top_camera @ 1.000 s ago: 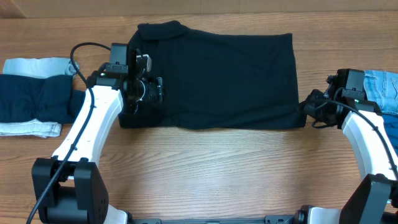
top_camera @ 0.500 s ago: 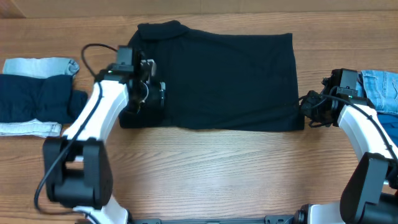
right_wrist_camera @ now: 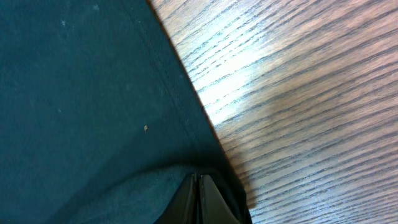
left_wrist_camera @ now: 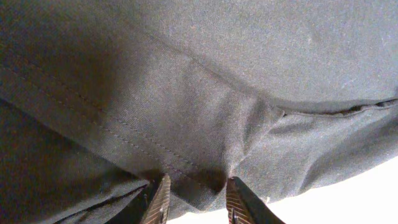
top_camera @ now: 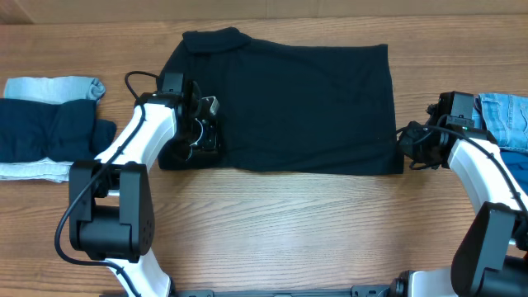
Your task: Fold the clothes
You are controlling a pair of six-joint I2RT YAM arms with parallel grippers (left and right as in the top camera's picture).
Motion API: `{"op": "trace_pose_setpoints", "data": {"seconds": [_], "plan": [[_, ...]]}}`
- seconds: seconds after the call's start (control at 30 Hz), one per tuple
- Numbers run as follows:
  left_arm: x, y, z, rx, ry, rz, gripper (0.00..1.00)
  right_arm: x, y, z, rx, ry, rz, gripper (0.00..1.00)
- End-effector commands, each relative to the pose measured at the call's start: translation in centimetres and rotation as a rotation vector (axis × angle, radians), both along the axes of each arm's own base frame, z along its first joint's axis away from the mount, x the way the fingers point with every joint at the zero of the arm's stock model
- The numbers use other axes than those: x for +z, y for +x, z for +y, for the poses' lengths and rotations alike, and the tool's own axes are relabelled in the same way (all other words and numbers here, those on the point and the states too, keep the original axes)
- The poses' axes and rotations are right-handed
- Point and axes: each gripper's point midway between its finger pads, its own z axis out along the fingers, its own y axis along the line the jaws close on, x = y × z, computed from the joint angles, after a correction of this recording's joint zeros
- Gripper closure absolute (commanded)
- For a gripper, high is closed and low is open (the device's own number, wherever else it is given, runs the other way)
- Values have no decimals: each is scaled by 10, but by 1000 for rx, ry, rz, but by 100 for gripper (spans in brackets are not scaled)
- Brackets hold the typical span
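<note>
Overhead view first: the black garment (top_camera: 305, 99) is laid flat across the far middle of the table (top_camera: 289, 239), roughly rectangular, with a collar-like bump at its far left corner. The left tool (top_camera: 206, 136) is parked over the garment's left end, close to the near edge. The right tool (top_camera: 410, 147) is set right at the near right corner. A navy garment (top_camera: 49, 132) is bunched at the table's left edge on top of a pale blue piece (top_camera: 54, 86). Light denim (top_camera: 505, 115) is seen at the right edge, just behind the right arm (only partly in shot).

Left wrist view: the frame is pretty much filled by the black garment (left_wrist_camera: 205, 81), with a stitched hem running diagonally. The left tool (left_wrist_camera: 196, 196) is seen at the bottom, and its two fingers (left_wrist_camera: 160, 200) are held a small gap apart, with a fold of the cloth's edge between them, not yet gripped. Creases are drawn towards the tips, but the cloth is not pinched yet. A washed-out bright strip is visible below the cloth.

Right wrist view: the black garment (right_wrist_camera: 81, 93) takes up the left half, and wood-grain table (right_wrist_camera: 311, 93) the right. The right tool (right_wrist_camera: 199, 190) is pressed together, tips touching, right on the garment's edge, and the cloth is bulged up around it, so the corner is nipped.
</note>
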Motion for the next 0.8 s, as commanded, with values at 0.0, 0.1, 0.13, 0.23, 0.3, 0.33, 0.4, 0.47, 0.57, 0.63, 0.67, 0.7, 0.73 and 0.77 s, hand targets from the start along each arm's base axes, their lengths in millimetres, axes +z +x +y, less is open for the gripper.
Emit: {"op": "trace_pose_setpoints", "data": {"seconds": [0.0, 0.1, 0.13, 0.23, 0.3, 0.33, 0.4, 0.47, 0.57, 0.63, 0.67, 0.7, 0.73, 0.77], "plan": [[2, 0, -5, 33, -26, 17, 66, 7, 9, -4, -8, -10, -25, 96], [1, -13, -3, 177, -26, 134, 35, 7, 9, -4, -8, -10, -25, 96], [0, -16, -2, 262, -27, 184, 34, 7, 9, -4, -8, -10, -26, 96], [-3, -8, 6, 381, 13, 190, 34, 7, 9, -4, -8, -10, -25, 96], [-2, 2, 4, 431, -4, 169, 41, 7, 9, -4, -8, -10, -25, 96], [-2, 2, 4, 450, -6, 174, 45, 7, 9, -4, -8, -10, -25, 96], [-1, 3, 4, 477, -10, 182, 50, 7, 9, -4, -8, -10, -25, 96], [-1, 3, 4, 496, -12, 189, 50, 7, 9, -4, -8, -10, -25, 96], [-4, 2, 4, 500, -9, 200, 48, 7, 9, -4, -8, -10, -25, 96], [-10, 1, 3, 532, -13, 232, 46, 7, 9, -4, -8, -10, -25, 96], [-15, 0, 2, 539, -10, 249, 53, 7, 9, -4, -8, -10, -25, 96], [-18, -2, 2, 538, -11, 261, 64, 7, 9, -4, -8, -10, -26, 96], [-19, -1, 1, 537, -16, 261, 77, 8, 9, -4, -8, -11, -28, 96], [-18, 1, 2, 537, -19, 253, 83, 8, 10, -4, -8, -11, -29, 96]]}}
